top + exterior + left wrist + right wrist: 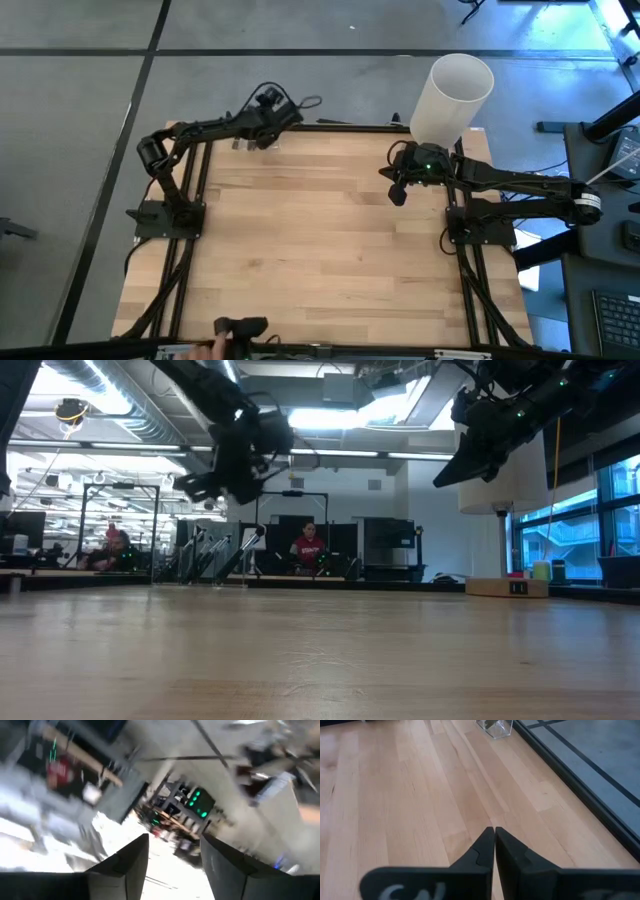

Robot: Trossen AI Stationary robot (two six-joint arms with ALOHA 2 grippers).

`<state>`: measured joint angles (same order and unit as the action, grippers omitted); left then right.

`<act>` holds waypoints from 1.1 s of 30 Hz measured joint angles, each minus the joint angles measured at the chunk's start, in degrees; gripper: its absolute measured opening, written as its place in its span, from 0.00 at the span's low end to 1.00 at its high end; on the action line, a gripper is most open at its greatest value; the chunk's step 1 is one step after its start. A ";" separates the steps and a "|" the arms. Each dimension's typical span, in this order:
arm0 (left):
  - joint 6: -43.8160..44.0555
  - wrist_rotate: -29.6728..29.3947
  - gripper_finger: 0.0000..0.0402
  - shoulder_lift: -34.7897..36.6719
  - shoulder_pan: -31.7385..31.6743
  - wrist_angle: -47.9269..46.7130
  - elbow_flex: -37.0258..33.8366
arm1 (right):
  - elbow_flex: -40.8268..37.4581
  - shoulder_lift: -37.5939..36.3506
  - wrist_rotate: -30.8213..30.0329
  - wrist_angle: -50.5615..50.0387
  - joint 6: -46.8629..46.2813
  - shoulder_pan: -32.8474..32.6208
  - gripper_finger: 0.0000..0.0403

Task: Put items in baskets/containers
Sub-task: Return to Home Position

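My right gripper (493,831) hangs pressed together over the table (395,795). My left gripper (173,838), spread, is raised near the clear container (496,727) at the edge.

The table (320,240) is built of pale wooden planks, finished smooth with a soft sheen. The transparent organizer (495,727) is seen as clear, glossy plastic. The fingers (520,865) of the right gripper (494,831) are finished matt black. The white cylinder (452,95) is finished matt.

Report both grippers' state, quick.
Left gripper: open, holding nothing.
Right gripper: shut, holding nothing.
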<state>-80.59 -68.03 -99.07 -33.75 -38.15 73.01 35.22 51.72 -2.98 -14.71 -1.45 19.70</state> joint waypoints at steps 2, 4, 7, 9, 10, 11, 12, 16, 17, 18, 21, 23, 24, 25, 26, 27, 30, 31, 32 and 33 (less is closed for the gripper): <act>7.81 -2.39 0.44 0.00 0.08 2.42 1.58 | 0.00 0.00 0.00 -0.16 0.00 0.00 0.04; 16.38 -5.83 0.44 0.00 0.27 5.38 3.30 | 0.00 0.00 0.00 -0.27 0.02 0.00 0.04; 33.23 -9.17 0.43 0.60 0.38 3.21 5.65 | 0.00 0.00 0.00 -1.11 0.04 0.00 0.04; 45.71 -6.73 0.42 2.40 0.60 -0.95 6.11 | 0.00 0.00 0.00 -2.09 0.04 0.00 0.04; 52.95 -2.40 0.41 3.58 0.62 -4.18 6.13 | 0.00 0.00 0.00 -2.72 0.04 0.00 0.04; 60.36 3.66 0.41 4.58 0.48 -7.33 6.13 | 0.00 -0.02 0.00 -3.50 0.01 0.00 0.04; 67.03 10.93 0.40 5.44 0.00 -9.18 6.12 | 0.00 -0.02 0.00 -4.24 -0.18 0.01 0.04; 82.64 38.76 0.38 8.81 -2.28 -9.21 3.89 | 0.00 -0.02 -0.30 -5.10 -0.94 0.00 0.04; 84.24 43.36 0.37 9.56 -2.14 -7.72 3.07 | 0.00 -0.02 -0.04 -5.05 -0.94 -0.10 0.04; 85.47 46.97 0.36 10.25 -1.39 -5.99 2.12 | 0.00 -0.02 0.83 -4.95 -0.93 -0.37 0.04; 88.07 48.70 0.33 12.72 3.37 2.92 -2.80 | 0.00 -0.14 4.34 -4.22 -0.58 -2.18 0.04; 88.21 46.99 0.31 15.00 7.17 11.53 -7.05 | 0.00 -0.42 6.73 -3.18 -0.09 -4.14 0.04; 88.01 46.69 0.30 16.22 9.12 16.11 -9.37 | 0.00 -0.66 8.02 -2.53 0.04 -5.24 0.04; 87.97 46.72 0.28 17.34 11.05 20.67 -11.68 | 0.00 -1.04 9.31 -2.12 0.34 -6.38 0.04; 87.97 46.98 0.27 18.49 13.20 25.45 -14.29 | 0.00 -1.52 10.64 -1.68 0.57 -7.62 0.04; 87.92 47.50 0.26 19.74 15.30 29.78 -17.01 | 0.00 -2.15 11.75 -0.90 0.68 -8.92 0.04; 86.81 47.88 0.23 23.55 21.29 42.48 -24.84 | 0.00 -4.67 12.11 1.87 0.81 -12.78 0.04; 86.06 47.80 0.22 25.14 22.85 45.93 -27.45 | 0.00 -5.63 12.11 2.82 0.96 -14.03 0.04; 85.26 47.54 0.22 26.68 24.33 49.26 -29.89 | 0.00 -6.74 12.09 3.72 1.22 -15.26 0.04; 84.92 47.27 0.21 28.32 25.69 52.03 -32.13 | 0.00 -8.01 12.05 4.54 1.62 -16.49 0.04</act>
<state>4.33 -20.76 -70.74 -8.06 13.87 40.87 35.22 43.72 9.06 -10.17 0.16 3.22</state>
